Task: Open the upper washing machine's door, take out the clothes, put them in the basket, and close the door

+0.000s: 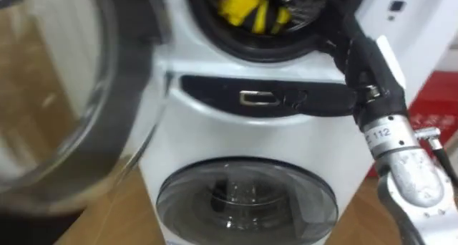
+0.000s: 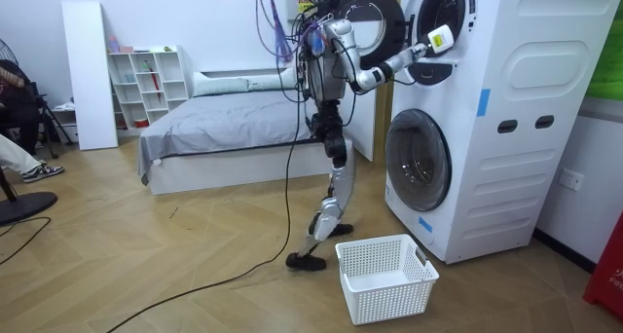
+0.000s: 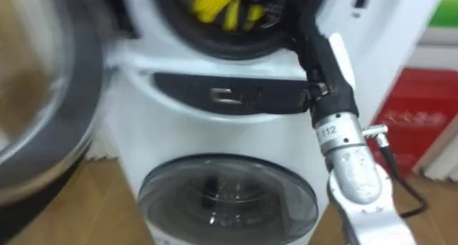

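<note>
Left eye view: yellow-and-black clothes [image 1: 247, 8] at twelve o'clock inside the upper drum [image 1: 272, 50], right hand [image 1: 356, 50] at two, fingers' set impossible to tell; room view: hand at the washing machine [image 2: 506, 129], one o'clock; right eye view: looks soft, light, probably best pinched by a loose fold.

The right hand [image 1: 358, 55] is black, with a white tag on its 3 o'clock side. At 5 o'clock from it is a round, shiny silver arm with small dark print and a thin black cable. The legs are silver-grey and the feet black. Purple and black wires bunch at the chest.
</note>
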